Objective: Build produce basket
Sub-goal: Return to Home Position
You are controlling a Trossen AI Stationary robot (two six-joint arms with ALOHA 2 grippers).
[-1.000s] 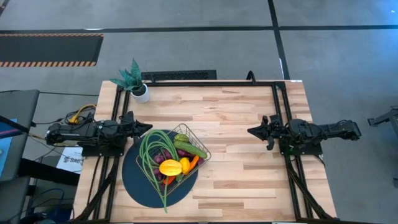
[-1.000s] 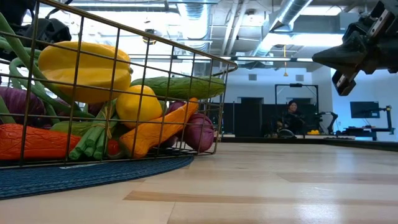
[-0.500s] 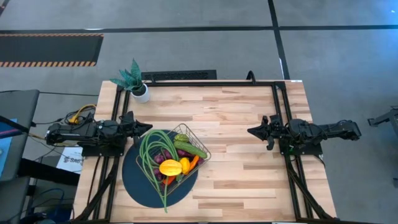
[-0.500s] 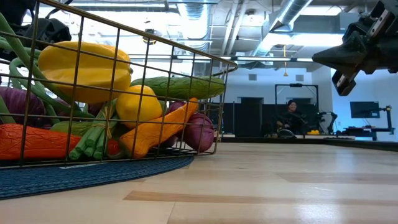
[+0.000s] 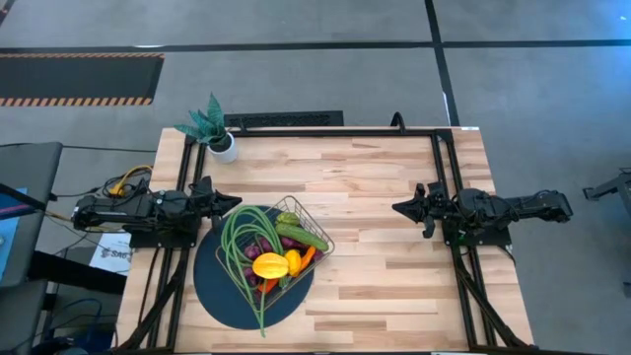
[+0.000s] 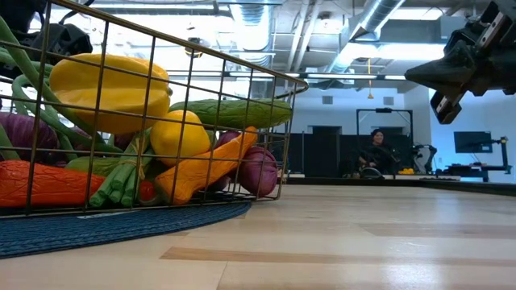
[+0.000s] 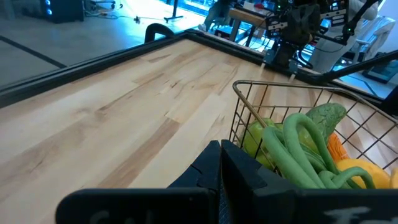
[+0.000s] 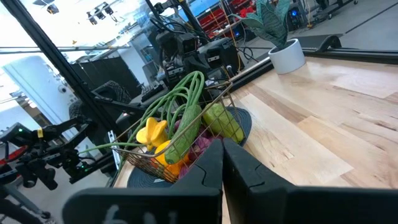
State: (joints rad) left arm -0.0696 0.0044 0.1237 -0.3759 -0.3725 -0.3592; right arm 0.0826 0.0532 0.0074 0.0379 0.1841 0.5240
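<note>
The wire basket point(image 5: 326, 237) sits lower left of centre in the high view, on a dark round mat point(image 5: 213, 288). It is filled with produce: a yellow starfruit point(image 5: 269, 264), a lemon point(image 5: 293, 260), a cucumber point(image 5: 303, 237), an orange pepper point(image 5: 308, 256) and long green beans point(image 5: 233, 254) that spill over its lower rim onto the mat. The left gripper point(image 5: 235, 202) hovers at middle left, just beside the basket's upper-left corner, its 2 fingers pressed together on nothing. The right gripper point(image 5: 398, 208) hangs right of centre, well apart from the basket, its 2 fingers likewise closed and empty. A potted plant point(image 5: 211, 126) stands at the upper-left corner of the table point(image 5: 385, 286).
</note>
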